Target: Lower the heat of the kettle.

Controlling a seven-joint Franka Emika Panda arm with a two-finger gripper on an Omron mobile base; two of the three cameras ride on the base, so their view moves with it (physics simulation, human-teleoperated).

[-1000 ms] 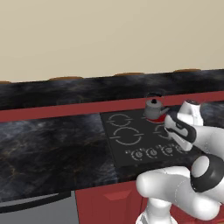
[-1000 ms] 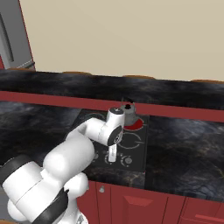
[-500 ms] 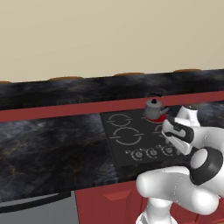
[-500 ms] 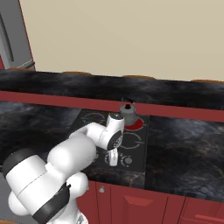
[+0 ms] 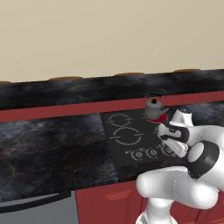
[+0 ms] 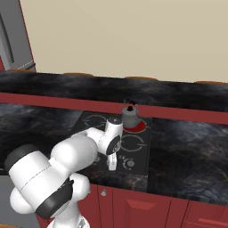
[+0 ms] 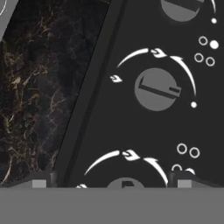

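The small grey kettle (image 5: 154, 108) (image 6: 130, 116) stands on the back right burner (image 6: 139, 126), which glows red, on the black cooktop (image 5: 127, 136). Along the cooktop's front edge runs a row of round knobs (image 5: 152, 152). My gripper (image 6: 111, 168) points straight down over that row. In the hand view the gripper (image 7: 111, 183) is open, its fingertips (image 7: 39, 182) wide apart on either side of one knob (image 7: 125, 183) at the bottom edge. A second knob (image 7: 156, 89) lies beyond it, its bar slightly tilted.
Dark marbled counter (image 5: 52, 148) (image 7: 35, 87) surrounds the cooktop, with a raised red-edged ledge (image 5: 65, 111) behind. Red cabinet fronts (image 6: 147, 207) lie below. My white arm (image 5: 183, 175) blocks the cooktop's right front corner in the left base view.
The hand has sunk a little and drawn toward the front knob row. Kettle and burner are unchanged.
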